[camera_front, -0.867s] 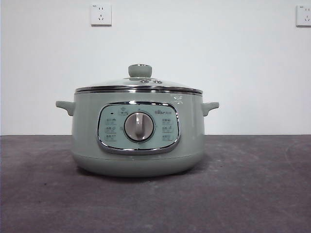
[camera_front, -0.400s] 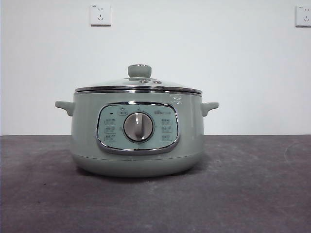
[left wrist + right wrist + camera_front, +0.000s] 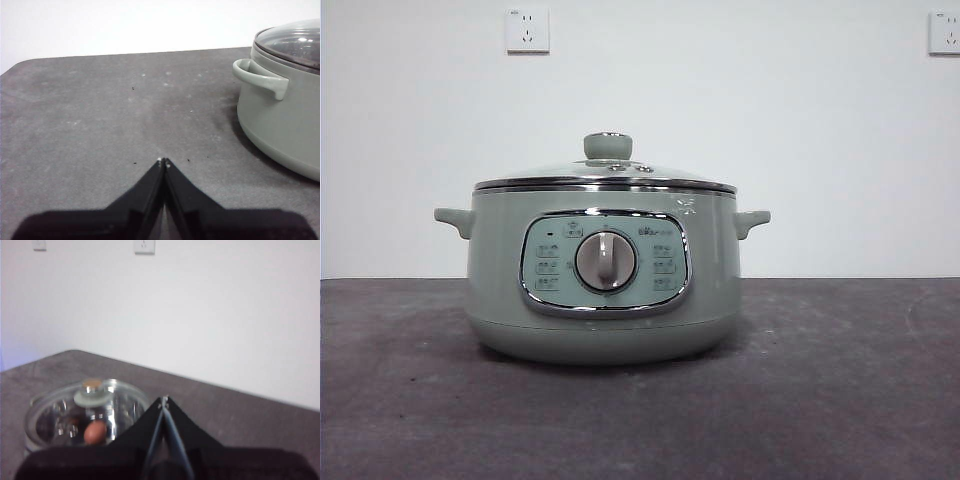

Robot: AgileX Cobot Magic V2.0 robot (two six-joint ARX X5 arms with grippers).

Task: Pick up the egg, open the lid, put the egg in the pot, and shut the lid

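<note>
The sage-green pot (image 3: 605, 300) stands on the dark table with its glass lid (image 3: 605, 175) resting on it, knob up. In the right wrist view I look down on the lid (image 3: 60, 410), and the reddish-brown egg (image 3: 95, 432) shows through the glass, inside the pot. My right gripper (image 3: 163, 400) is shut and empty, raised above and beside the pot. My left gripper (image 3: 163, 162) is shut and empty, low over the table, well apart from the pot (image 3: 280, 125) and its side handle (image 3: 260, 77). Neither gripper shows in the front view.
The dark grey table (image 3: 840, 400) spreads around the pot. A white wall with two power sockets (image 3: 527, 30) stands behind it. The table's rounded far corner (image 3: 20, 65) shows in the left wrist view.
</note>
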